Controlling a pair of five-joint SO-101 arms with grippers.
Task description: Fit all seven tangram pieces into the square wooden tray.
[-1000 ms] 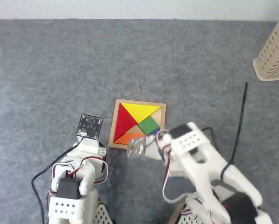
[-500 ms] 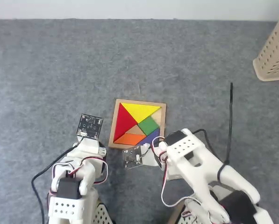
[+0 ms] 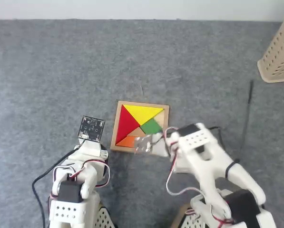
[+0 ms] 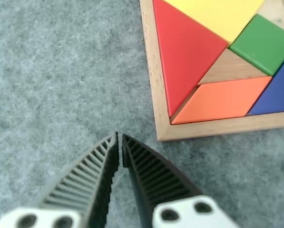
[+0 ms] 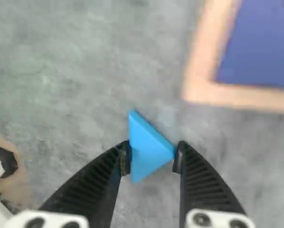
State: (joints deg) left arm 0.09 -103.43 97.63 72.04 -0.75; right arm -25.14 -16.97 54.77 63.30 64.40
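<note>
Blue triangle (image 5: 144, 142) is pinched by R gripper (image 5: 151, 153), just outside the tray (image 5: 203, 90) edge. L gripper (image 4: 119, 142) is pressed shut w/ nothing in it, near a tray corner. Triangle should be turned to match a bare gap, then set in flat, not tipped.

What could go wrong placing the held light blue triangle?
The right end effector pinches the light blue triangle by its edges over carpet; it could twist or drop. The bare triangular gap at the tray's edge beside yellow triangle and green square looks snug, so a misrotated triangle may jam.
</note>
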